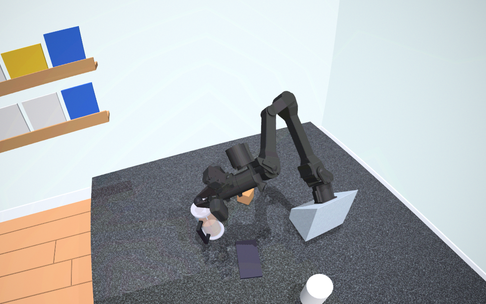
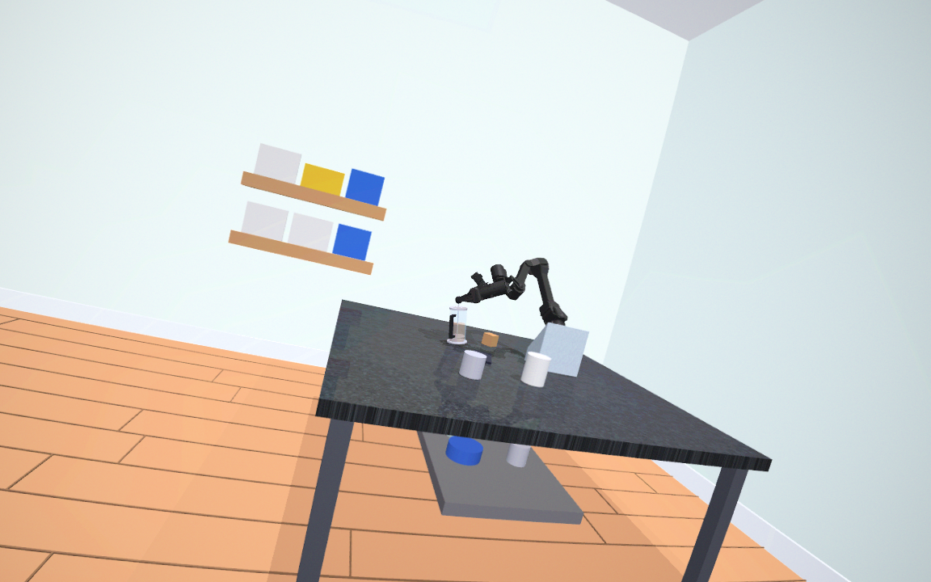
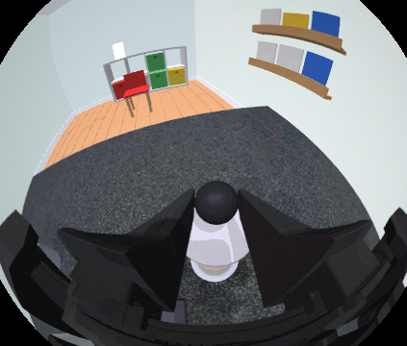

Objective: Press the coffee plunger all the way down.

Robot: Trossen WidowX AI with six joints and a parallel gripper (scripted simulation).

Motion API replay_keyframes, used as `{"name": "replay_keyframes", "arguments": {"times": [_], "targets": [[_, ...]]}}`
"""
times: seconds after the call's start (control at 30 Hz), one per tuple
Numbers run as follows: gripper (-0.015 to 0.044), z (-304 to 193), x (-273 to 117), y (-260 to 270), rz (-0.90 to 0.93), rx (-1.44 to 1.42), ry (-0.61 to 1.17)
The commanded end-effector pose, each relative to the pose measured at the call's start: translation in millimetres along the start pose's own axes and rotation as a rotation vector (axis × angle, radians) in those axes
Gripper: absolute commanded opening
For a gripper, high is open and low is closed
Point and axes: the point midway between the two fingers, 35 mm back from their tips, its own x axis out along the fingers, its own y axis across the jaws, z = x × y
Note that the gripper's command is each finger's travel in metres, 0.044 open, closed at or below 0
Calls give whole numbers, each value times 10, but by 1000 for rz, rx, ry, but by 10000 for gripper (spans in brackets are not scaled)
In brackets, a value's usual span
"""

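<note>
Glass-walled clear coffee press [image 1: 210, 224] — fragile, light, easily tipped; best taken by round black plunger knob [image 3: 216, 202], already clenched between black parallel-jaw gripper [image 3: 215, 225] fingers — push straight down

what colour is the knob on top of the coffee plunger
Black. The round plunger knob shows best in the wrist view, gripped between the pincer fingers above the pale press.
</note>
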Motion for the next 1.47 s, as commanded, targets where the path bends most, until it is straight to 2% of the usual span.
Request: {"name": "replay_keyframes", "arguments": {"times": [0.0,0.23,0.63,0.83,1.07,1.43], "targets": [[128,0,-1,0,0,0,0],[128,0,-1,0,0,0,0],[440,0,-1,0,0,0,0],[440,90,-95,3,1,1,4],[440,496,-685,-95,-2,-3,15],[440,489,-701,-87,-2,-3,15]]}}
